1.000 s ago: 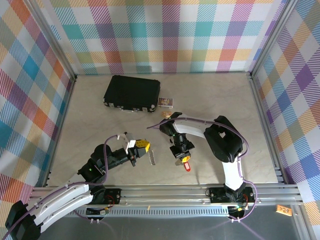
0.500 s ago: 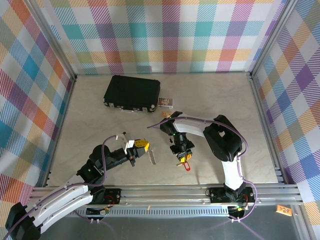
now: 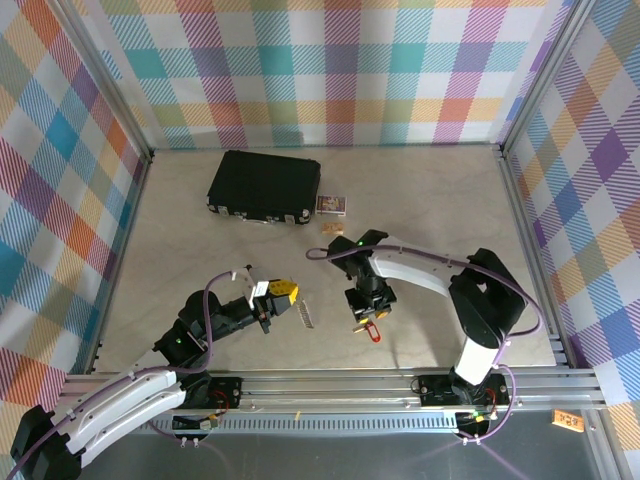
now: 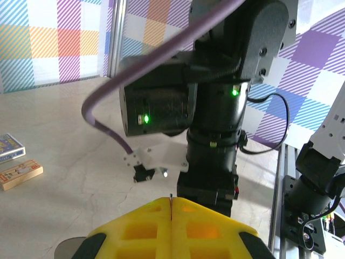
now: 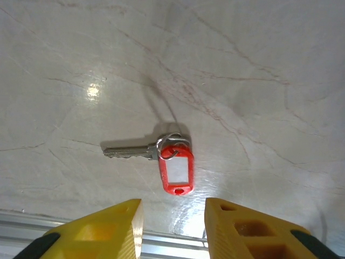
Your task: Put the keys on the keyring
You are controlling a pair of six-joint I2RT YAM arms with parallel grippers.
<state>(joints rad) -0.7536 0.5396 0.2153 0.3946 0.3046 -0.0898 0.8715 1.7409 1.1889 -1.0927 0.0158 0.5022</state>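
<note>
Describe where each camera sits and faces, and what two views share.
Top external: above and behind the robot, looking down on the table; shows left tool and right tool.
Left wrist: low over the table, facing the right arm; its shut yellow tool at the bottom.
Right wrist: looking down at the keyring and key; its open tool below.
Shared: top external and right wrist both show the keyring.

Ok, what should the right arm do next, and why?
Probably lift the right gripper straight up, clear of the table: its jaws stand open with nothing between them, and the keyring lies free on the table below, a key at its ring.
</note>
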